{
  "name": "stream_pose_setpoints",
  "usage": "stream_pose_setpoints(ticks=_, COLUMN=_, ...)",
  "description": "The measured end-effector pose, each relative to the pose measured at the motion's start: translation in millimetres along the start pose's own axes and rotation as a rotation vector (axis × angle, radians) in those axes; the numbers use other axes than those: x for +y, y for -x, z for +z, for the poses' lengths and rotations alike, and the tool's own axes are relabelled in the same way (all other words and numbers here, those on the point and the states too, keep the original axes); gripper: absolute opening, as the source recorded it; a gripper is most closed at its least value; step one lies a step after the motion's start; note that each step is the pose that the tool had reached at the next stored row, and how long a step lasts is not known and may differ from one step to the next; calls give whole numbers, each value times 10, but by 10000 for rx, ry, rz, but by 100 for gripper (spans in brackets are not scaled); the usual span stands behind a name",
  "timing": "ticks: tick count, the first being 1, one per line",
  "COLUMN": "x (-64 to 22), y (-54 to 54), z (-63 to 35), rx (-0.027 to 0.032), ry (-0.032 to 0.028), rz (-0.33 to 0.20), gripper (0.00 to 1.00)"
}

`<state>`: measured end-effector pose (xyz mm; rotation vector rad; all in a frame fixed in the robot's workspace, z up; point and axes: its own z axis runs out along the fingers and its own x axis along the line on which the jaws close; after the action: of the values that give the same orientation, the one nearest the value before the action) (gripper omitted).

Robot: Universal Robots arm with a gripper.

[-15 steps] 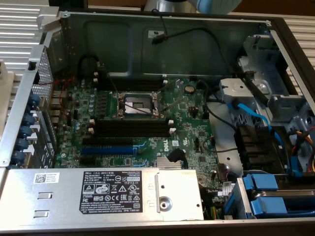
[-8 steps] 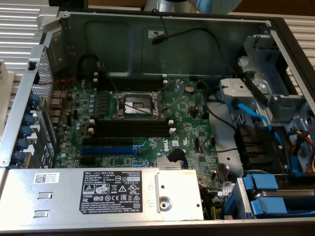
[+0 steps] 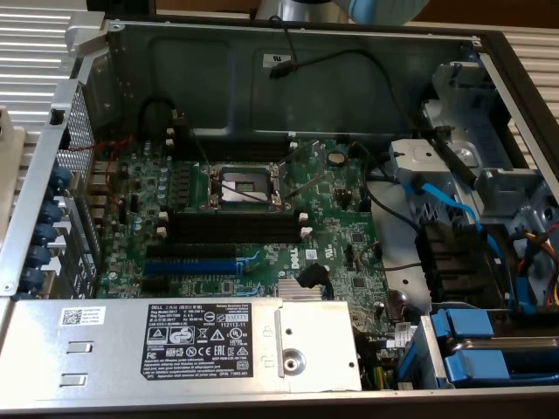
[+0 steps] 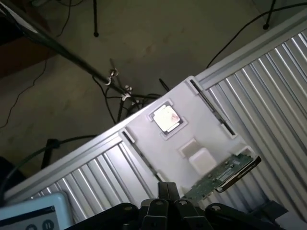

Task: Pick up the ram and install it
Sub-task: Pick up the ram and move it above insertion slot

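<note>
Progress on the task looks to be at its very start, judging by how things lie. The ram (image 4: pixel 221 175) stands on edge in a narrow holder on a white tray (image 4: pixel 211 120) that sits on the ribbed metal table (image 4: pixel 273 96), not yet lifted. The gripper (image 4: pixel 168 187) points toward it, its fingers (image 4: pixel 163 191) pressed together on nothing, and how high they stand above the stick cannot be told. On the same tray, apart from the ram, rests a square processor chip (image 4: pixel 167 119) in its own recess. So the pick-up, the carry and the seating in a slot are all left to do. The wrist view supplies the pick-up side of the job: the ram in its holder, the tray, the closed fingers, and the floor with loose cables beyond the table edge. The exterior view supplies the destination: an open computer case (image 3: pixel 262 78) with the motherboard (image 3: pixel 349 227) exposed, and on it the long black memory slots (image 3: pixel 236 229) with white end clips. These sit just below the bare processor socket (image 3: pixel 242 185), and no stick stands in them. A grey power supply (image 3: pixel 175 345) with a printed label closes off the near edge of the case.
</note>
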<state>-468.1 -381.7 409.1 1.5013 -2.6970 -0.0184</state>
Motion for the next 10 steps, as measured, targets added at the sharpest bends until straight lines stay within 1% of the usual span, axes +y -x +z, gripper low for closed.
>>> stream_pose_setpoints(ticks=10, x=2, y=-18, z=4, rx=47, ry=-63, rz=-1357, gripper=11)
